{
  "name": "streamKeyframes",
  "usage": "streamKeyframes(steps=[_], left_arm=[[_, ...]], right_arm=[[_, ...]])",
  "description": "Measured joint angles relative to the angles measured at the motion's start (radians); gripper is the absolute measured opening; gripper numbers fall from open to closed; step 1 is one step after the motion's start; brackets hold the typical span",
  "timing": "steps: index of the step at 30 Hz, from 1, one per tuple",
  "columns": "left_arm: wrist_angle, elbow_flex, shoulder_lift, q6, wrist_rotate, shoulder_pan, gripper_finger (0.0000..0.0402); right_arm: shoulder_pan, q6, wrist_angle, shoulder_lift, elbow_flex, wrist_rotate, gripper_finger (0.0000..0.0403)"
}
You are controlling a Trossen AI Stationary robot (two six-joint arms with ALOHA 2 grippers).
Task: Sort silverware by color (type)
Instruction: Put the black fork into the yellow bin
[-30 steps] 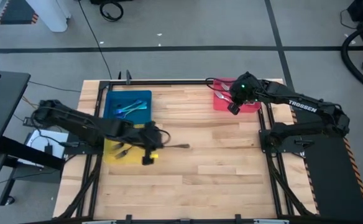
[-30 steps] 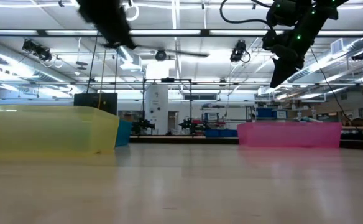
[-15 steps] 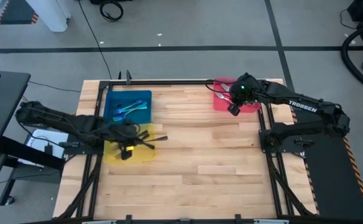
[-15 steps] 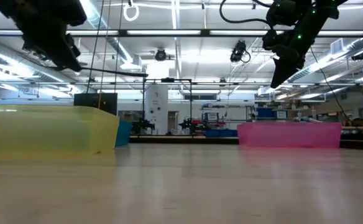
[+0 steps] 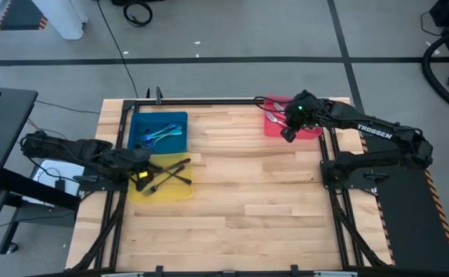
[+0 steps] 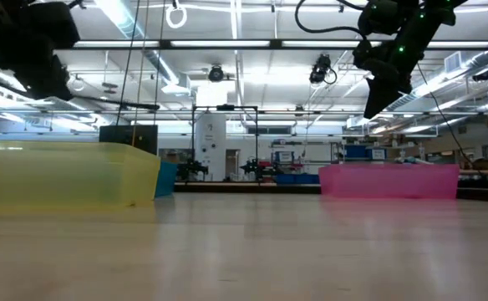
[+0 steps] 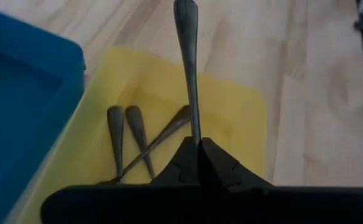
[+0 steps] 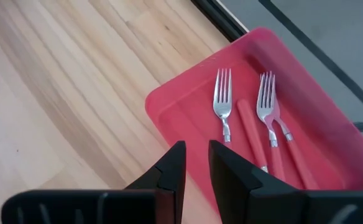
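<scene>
Risk centres on the yellow tray (image 5: 160,187): the left pincer (image 7: 198,149), clamped on a grey fork (image 7: 188,68) above it, could release late and drop it onto the counter (image 5: 240,192). Three grey pieces (image 7: 132,134), probably forks, lie inside. The right pincer (image 8: 196,163) hangs parted, empty, over the red tray (image 8: 243,134), well away.

A pale wooden worktop (image 5: 240,192) carries three flat trays: a blue tray (image 5: 177,121) and a yellow tray (image 5: 180,192) side by side (touching), and a red tray (image 5: 272,128) well apart at the far edge.
</scene>
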Motion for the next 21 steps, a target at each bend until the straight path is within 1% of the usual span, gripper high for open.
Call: streamKeyframes(steps=[5,7,13,17,21], left_arm=[[-0.087,0.0,-0.013,-0.161,-0.009,0.001,0.0001],[-0.129,0.0,-0.002,-0.184,-0.009,0.001,0.0002],[-0.142,-0.001,0.036,-0.235,-0.011,0.001,0.0003],[-0.142,-0.001,0.087,-0.297,-0.042,0.001,0.0004],[-0.123,-0.001,0.156,-0.305,-0.059,0.001,0.0004]], right_arm=[[0.0,0.028,0.0,0.0,0.0,0.001,0.0078],[0.0,0.028,0.001,0.0,0.0,0.001,0.0078],[0.0,0.028,0.041,0.0,0.0,0.013,0.0078],[0.0,0.028,0.056,0.0,0.0,0.013,0.0078],[0.0,0.028,0.08,0.0,0.0,0.014,0.0078]])
